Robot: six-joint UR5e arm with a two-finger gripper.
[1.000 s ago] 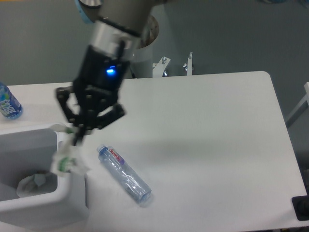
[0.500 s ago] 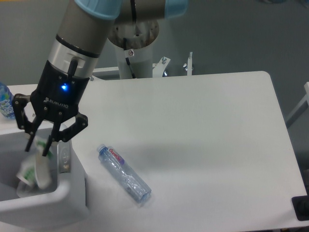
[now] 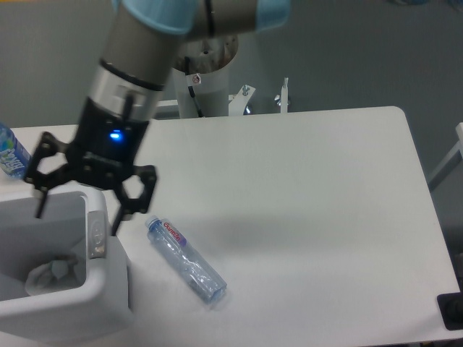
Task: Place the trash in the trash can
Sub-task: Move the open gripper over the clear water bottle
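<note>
My gripper (image 3: 77, 219) hangs open over the back right corner of the white trash can (image 3: 72, 312), fingers spread wide with nothing between them. Inside the can, crumpled white trash (image 3: 53, 273) lies on the bottom; I cannot tell the wrapper apart from other pieces there. The clear bluish bottle (image 3: 186, 260) with the white red-lettered label lies on its side on the table, just right of the can and below-right of my right finger (image 3: 121, 213). The bottle is apart from the gripper.
A bottle with a blue label (image 3: 10, 153) stands at the table's far left edge, behind the can. A grey tab (image 3: 97, 234) sits on the can's right rim. The arm's base column (image 3: 206, 76) rises behind the table.
The gripper carried the wrapper left over the can, opened and let it drop inside. It has since risen slightly and shifted right. The clear bottle has not moved.
</note>
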